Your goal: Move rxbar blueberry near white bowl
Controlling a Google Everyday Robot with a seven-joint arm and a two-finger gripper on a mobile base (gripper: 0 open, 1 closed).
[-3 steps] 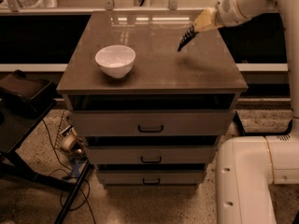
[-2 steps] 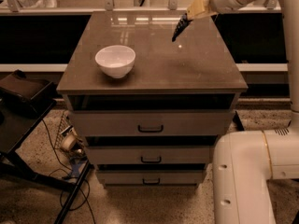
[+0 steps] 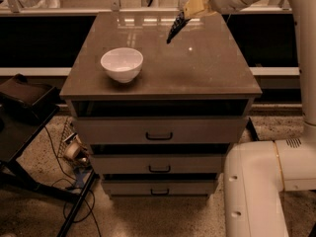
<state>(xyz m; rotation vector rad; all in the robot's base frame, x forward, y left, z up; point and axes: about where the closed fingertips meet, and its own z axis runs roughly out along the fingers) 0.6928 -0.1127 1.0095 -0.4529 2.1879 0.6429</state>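
Camera view: white bowl (image 3: 122, 63) sits nr front-left corner of bench (image 3: 207, 75). Farther back, rxbar blueberry (image 3: 174, 28) hangs clear of the top, nr middle of back edge, clamped in gripper (image 3: 186, 14). Step: carry phase, bar lifted. Next: swing left & forward, lower beside bowl, release. Vs 0.7 s ago, gripper + bar sit slightly further left.

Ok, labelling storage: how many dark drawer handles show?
3, stacked on the grey cabinet front: top, middle, bottom. The gripper, above its far edge, holds the dark blue snack bar.
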